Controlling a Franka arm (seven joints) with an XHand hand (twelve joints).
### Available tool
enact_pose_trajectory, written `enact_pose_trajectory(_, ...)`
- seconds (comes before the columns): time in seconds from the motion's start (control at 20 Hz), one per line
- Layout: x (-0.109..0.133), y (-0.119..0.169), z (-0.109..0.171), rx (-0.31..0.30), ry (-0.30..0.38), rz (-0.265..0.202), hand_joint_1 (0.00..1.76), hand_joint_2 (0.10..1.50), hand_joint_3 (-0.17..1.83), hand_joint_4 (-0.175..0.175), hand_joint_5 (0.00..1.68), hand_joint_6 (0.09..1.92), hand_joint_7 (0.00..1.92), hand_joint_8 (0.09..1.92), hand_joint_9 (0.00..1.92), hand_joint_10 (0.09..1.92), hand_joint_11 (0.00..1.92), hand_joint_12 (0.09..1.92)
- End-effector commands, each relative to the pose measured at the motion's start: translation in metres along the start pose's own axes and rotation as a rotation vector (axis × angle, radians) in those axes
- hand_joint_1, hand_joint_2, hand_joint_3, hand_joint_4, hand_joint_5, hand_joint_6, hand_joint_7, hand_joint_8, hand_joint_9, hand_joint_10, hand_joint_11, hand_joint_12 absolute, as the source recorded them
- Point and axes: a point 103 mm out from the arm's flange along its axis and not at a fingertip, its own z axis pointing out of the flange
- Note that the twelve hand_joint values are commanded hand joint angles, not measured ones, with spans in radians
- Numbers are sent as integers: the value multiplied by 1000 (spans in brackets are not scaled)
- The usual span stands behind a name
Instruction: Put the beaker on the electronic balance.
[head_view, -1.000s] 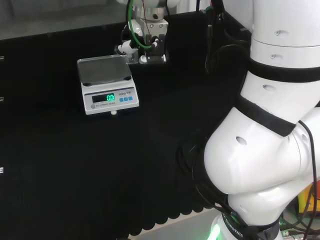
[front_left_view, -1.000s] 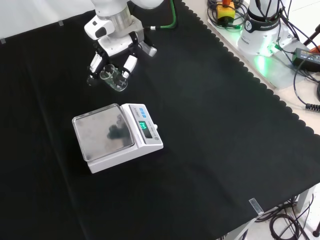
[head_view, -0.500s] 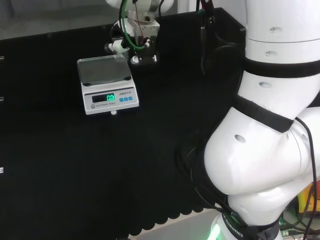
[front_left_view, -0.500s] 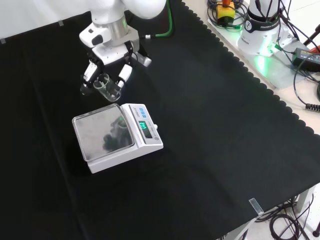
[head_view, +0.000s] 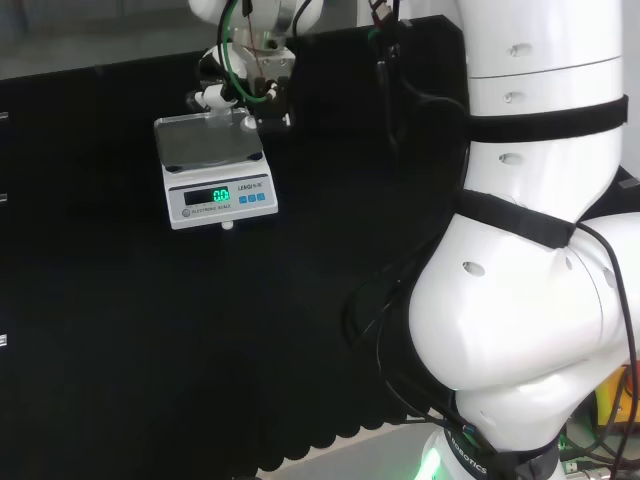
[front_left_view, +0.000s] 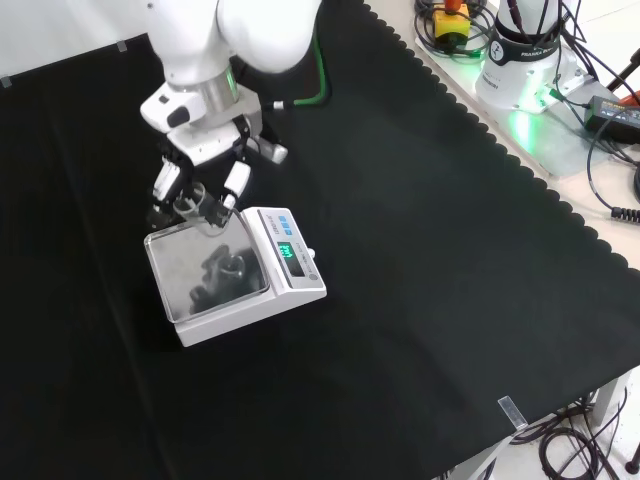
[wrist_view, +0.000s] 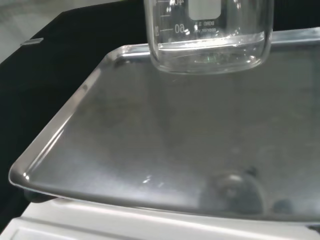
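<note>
In the front view, my hand has its fingers curled round the beaker, which hangs over the far edge of the balance, its base clear of the steel pan. I'd carry it toward the camera to the pan's middle (keeping it upright), lower gently, and uncurl only once it rests flat.

light: even, bright | glare: balance pan sheen | cloth: dark, matte
</note>
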Motion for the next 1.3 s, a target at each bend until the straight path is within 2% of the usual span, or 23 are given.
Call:
enact_pose_trajectory(0.05,15,16,27,-16,15,-64,1176,1089,-175,-175,579,87,969,760,1530,228,1576,663)
enact_pose_trajectory(0.45,14,22,48,-42,-5,-94,1174,1087,-175,-175,583,90,953,763,1509,227,1545,653)
enact_pose_trajectory(0.95,15,24,62,0,-39,-106,1168,1080,-175,-175,582,100,900,794,1435,276,1440,732)
enact_pose_trajectory(1.2,14,16,58,5,-69,-104,1143,1071,-175,-175,564,99,821,814,1281,424,1252,883)
enact_pose_trajectory(1.3,15,12,52,-4,-86,-105,1087,1038,-175,-175,535,87,685,826,1044,572,1028,1046)
